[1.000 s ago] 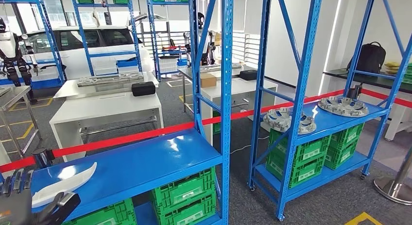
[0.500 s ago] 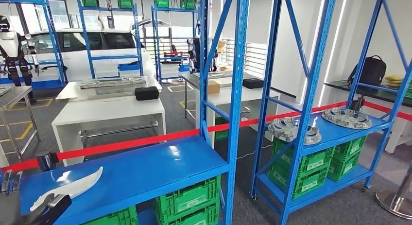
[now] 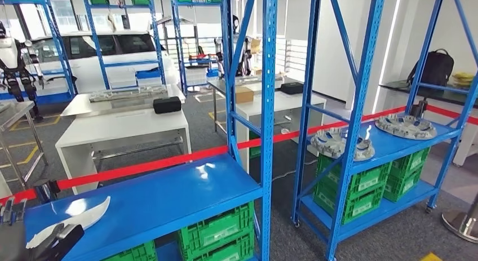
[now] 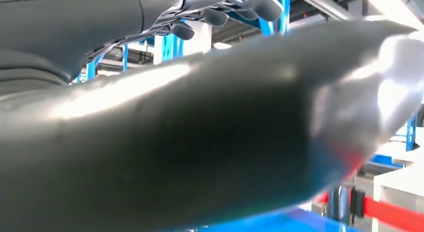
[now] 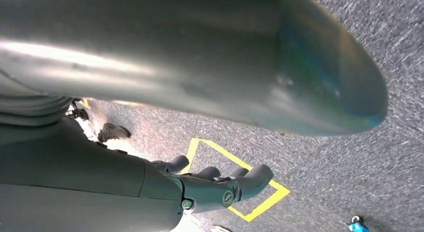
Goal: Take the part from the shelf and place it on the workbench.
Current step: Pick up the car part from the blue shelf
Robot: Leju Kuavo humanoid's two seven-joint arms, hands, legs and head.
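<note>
A white curved part [image 3: 73, 215] lies at the left end of the blue shelf [image 3: 169, 193] in front of me. My left hand [image 3: 31, 241] is at the part's near end, its dark thumb lying across the tip and its fingers [image 3: 11, 209] raised behind it. In the left wrist view the fingers [image 4: 220, 12] stand apart from the thick thumb with nothing between them. My right hand [image 5: 215, 184] hangs above grey carpet with its fingers loosely bent and holding nothing. The white workbench [image 3: 124, 128] stands beyond the shelf.
A red barrier tape [image 3: 141, 166] runs behind the shelf. Green crates [image 3: 217, 233] sit below the shelf board. A blue upright [image 3: 266, 103] rises at the shelf's right end. A second rack [image 3: 394, 145] on the right carries grey round parts [image 3: 338, 142].
The whole picture has shifted slightly, so the camera moved. My left hand sits lower in the picture and stays at the part's near end. The part still lies on the shelf.
</note>
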